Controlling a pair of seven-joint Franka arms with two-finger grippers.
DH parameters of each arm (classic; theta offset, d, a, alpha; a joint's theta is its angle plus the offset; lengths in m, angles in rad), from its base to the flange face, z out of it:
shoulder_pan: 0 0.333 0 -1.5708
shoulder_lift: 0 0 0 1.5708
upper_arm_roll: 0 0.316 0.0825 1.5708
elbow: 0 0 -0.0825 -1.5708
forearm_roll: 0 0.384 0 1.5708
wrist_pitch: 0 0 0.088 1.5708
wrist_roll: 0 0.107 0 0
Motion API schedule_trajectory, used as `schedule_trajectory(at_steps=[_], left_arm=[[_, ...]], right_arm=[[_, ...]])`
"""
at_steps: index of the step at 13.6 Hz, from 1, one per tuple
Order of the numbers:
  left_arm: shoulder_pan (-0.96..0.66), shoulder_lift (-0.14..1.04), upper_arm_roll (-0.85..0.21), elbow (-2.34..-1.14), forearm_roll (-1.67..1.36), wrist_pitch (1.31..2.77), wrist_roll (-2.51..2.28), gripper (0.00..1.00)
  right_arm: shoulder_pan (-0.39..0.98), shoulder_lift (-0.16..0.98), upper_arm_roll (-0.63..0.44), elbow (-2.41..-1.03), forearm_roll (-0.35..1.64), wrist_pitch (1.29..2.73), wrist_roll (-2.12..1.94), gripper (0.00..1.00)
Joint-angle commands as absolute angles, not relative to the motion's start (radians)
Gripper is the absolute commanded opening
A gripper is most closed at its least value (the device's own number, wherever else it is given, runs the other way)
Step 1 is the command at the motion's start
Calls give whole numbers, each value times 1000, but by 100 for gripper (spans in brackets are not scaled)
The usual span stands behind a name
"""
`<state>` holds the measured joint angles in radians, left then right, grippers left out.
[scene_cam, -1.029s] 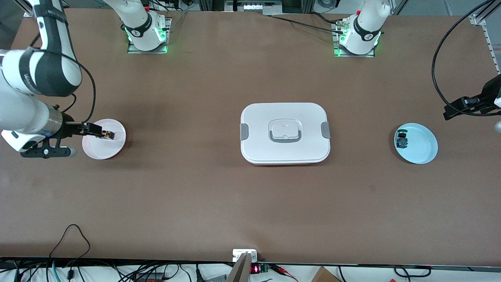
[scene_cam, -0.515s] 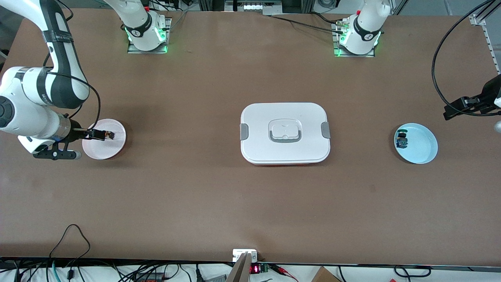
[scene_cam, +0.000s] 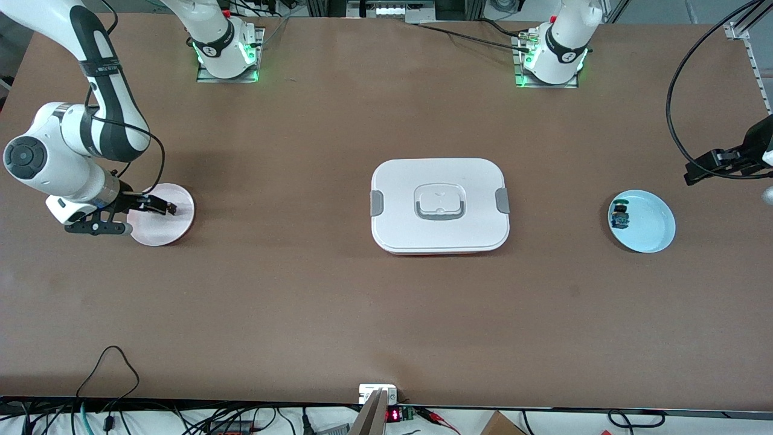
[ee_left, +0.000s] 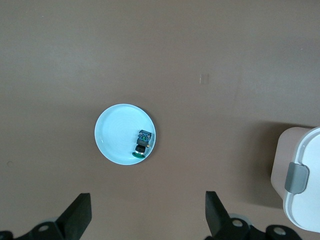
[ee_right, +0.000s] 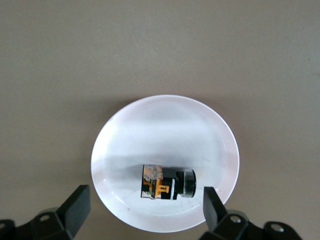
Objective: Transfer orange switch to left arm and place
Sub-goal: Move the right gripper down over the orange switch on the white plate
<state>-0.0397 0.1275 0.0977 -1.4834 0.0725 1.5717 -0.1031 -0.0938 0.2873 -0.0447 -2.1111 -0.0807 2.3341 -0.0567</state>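
Note:
The orange switch (ee_right: pixel 167 183) lies on its side in a pink plate (ee_right: pixel 165 107), a black body with orange parts. My right gripper (ee_right: pixel 145 200) is open and coming down, still well above it, with neither finger touching it. In the front view the right gripper (scene_cam: pixel 164 208) is over the pink plate (scene_cam: pixel 175 226) and hides the switch. The white box (scene_cam: pixel 439 204) stands mid-table, with its edge in the left wrist view (ee_left: pixel 302 185). My left gripper (ee_left: pixel 147 202) is open and empty. It waits in the air (scene_cam: pixel 718 163) at the left arm's end of the table.
A light blue plate (scene_cam: pixel 649 226) holds a small blue-and-green-topped component (scene_cam: pixel 619 216). Both show in the left wrist view, the plate (ee_left: pixel 117 137) and the component (ee_left: pixel 142 144). A black cable (scene_cam: pixel 682 90) loops above the table near the left gripper.
The right arm's wrist has swung in toward the pink plate and more upright, while its fingertips stay over the switch. The left arm has not moved.

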Motion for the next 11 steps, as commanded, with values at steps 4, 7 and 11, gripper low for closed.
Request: schedule_trajectory(at_steps=[4, 7, 11], left_arm=[[-35, 144, 94, -1451, 87, 1562, -81, 100], [-35, 144, 94, -1451, 87, 1562, -81, 100], [-35, 144, 94, -1451, 87, 1562, -81, 100]], right_arm=[[-140, 301, -34, -2146, -91, 2353, -72, 100], [-140, 327, -34, -2148, -91, 2361, -72, 100], [-143, 348, -34, -2151, -92, 2368, -80, 100]])
